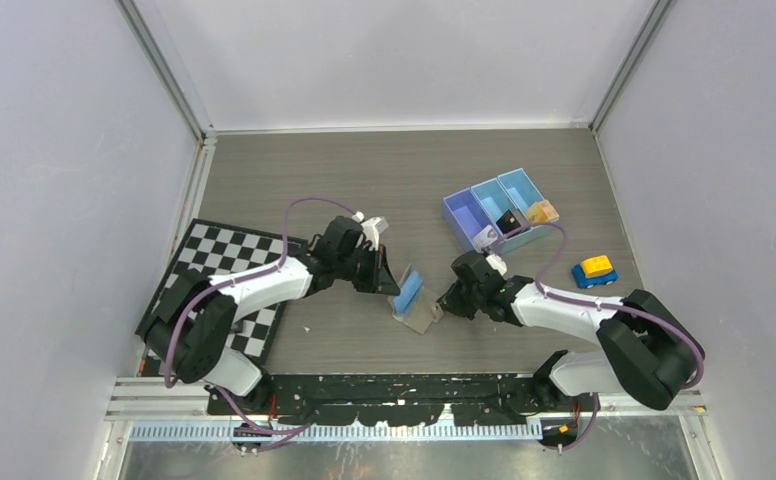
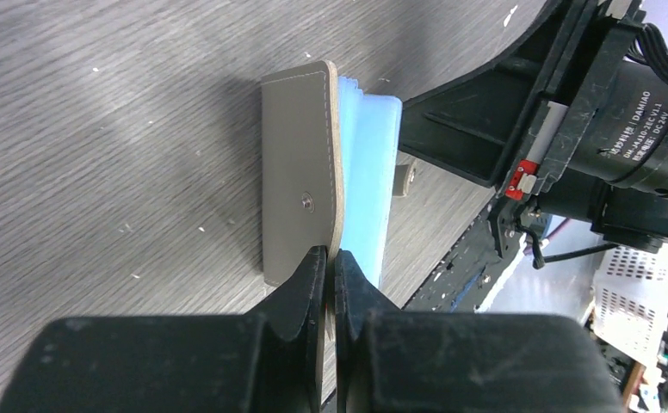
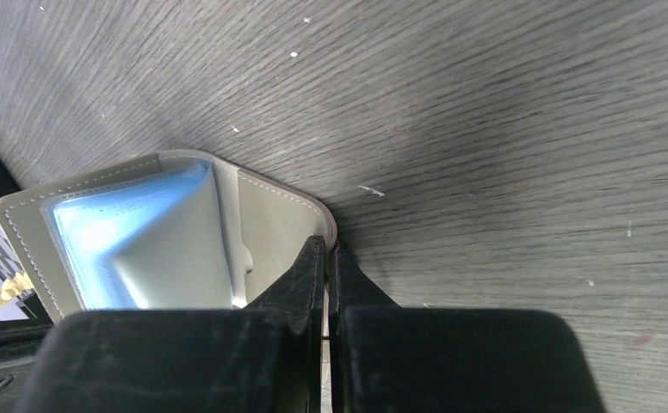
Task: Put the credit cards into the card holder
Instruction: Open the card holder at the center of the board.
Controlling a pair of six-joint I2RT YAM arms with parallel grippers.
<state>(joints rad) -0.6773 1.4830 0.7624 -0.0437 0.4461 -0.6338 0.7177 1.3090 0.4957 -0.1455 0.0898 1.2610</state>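
**Figure.** Card holder (image 1: 411, 297) held open between the two arms, near the front middle of the table (image 1: 364, 170).

- **Left jaws:** closed almost fully on the bottom rim of the grey outer flap that carries the snap stud. In the left wrist view the pale blue lining stands just behind that flap.
- **Right jaws:** likewise pinched nearly shut, on the corner of the opposite flap. The blue pocket side of the card holder (image 3: 141, 232) gapes to the left of them.
- **Credit cards:** the small black (image 1: 542, 211) and whitish items in the blue tray (image 1: 456, 212), well apart from the holder, are probably these, though they are too small to confirm.

**Likely hazards.**

1. Each grip takes only the very edge of a thin, smooth flap. Any outward pull by either arm could probably draw the flap out of the jaws, letting the holder fold shut.
2. Both arms are occupied, so fetching a card would seem to require one to let go. The freed flap may then spring back over the pockets.
3. Uneven lifting could tip the holder and hide the pocket mouths.
4. Spreading the flaps too far may strain the fold.
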